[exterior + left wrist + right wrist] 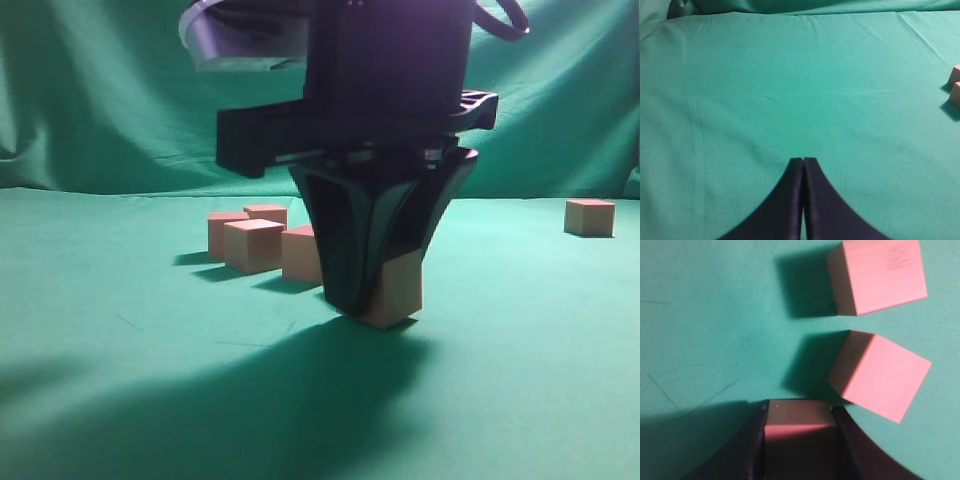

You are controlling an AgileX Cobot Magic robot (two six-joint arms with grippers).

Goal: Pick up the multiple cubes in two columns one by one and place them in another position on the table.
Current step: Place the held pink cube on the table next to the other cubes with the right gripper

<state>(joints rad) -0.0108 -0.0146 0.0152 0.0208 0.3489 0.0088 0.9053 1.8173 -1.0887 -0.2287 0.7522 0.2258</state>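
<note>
The right gripper [375, 300] is seen pointing straight down in the middle of the table [120, 400], closed on 1 cube, the held cube [395, 290]. In the exterior view that cube is clamped between the 2 dark fingers, its lower edge at or just above the green cloth; whether it touches cannot be told. In the right wrist view the held cube [799, 420] is seen wedged between the fingers at the bottom edge of the picture, its top partly shaded.

Just behind the right gripper, toward the far edge of the table, a cluster of 4 cubes [255, 240] is seen in the exterior view, set close together, some touching or overlapping in the picture. 2 of these are shown from above in the right wrist view: a tilted cube [880, 375], turned at an angle and lying just beside the held cube, and a straighter cube [877, 275] a little beyond it, apart from the tilted one.

A lone cube [589, 216] is seen near the far right edge of the table, well apart from the others.

The left gripper [803, 162] is shown in the left wrist view with its jaws pressed together and nothing between them, over bare cloth. At the right edge of that view, 2 cube corners [955, 85] are partly visible.
</note>
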